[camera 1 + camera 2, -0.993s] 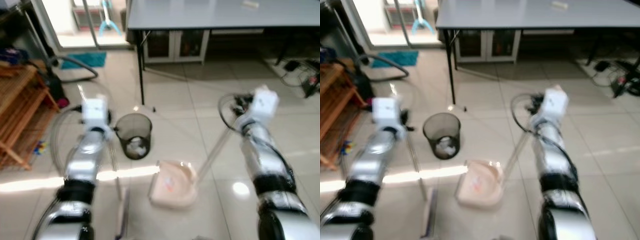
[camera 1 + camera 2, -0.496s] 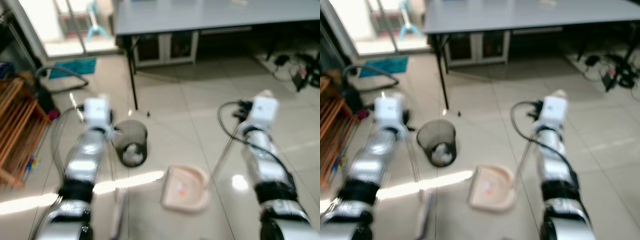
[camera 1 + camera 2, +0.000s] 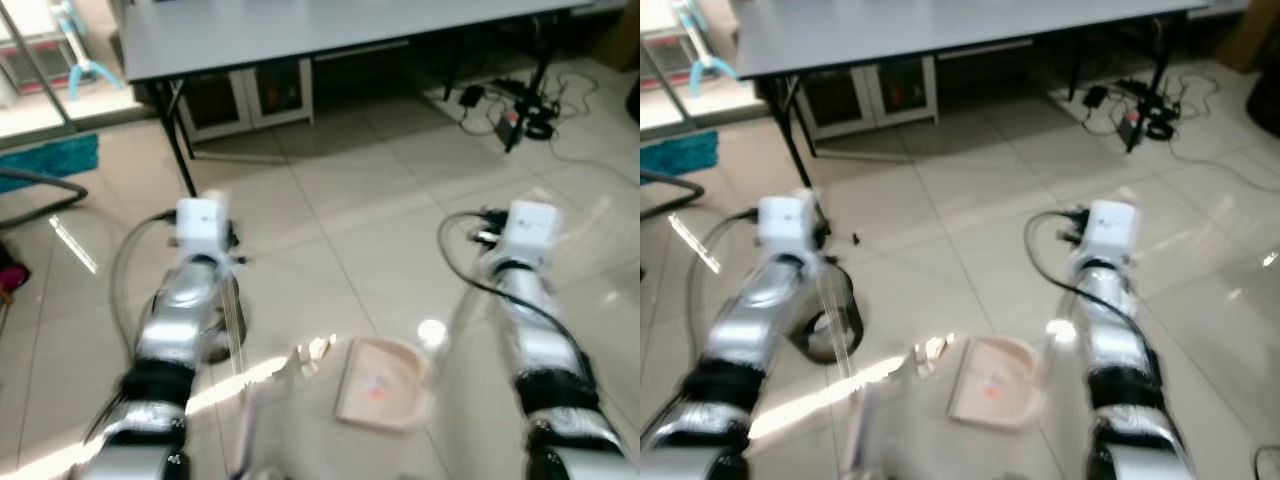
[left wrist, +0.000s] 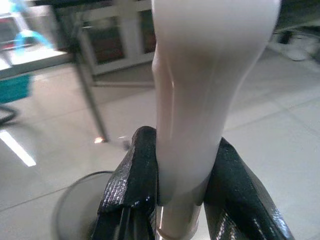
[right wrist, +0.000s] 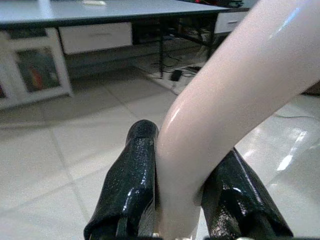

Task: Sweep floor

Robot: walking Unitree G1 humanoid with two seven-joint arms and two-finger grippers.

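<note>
Broom handle point(image 4: 192, 100) clamped between left pincer point(image 4: 182, 200) fingers, over black bin point(image 3: 828, 325). Dustpan point(image 3: 380, 392) flat on tiled floor point(image 3: 330, 200) beside small debris point(image 3: 312, 350), its pale handle point(image 5: 220, 115) gripped tight by right pincer point(image 5: 175, 200). Grey bench point(image 3: 300, 25) beyond.

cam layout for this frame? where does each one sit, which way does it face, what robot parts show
Left/right eye: head stereo pair facing forward-down at tiled floor, dustpan, bin, grey table; both silver arms show.
Left wrist: looks along left gripper, clamped on broom handle.
Right wrist: looks along right gripper, clamped on dustpan handle.
Shared: both wrist views see the table's underside and the white cabinet.
</note>
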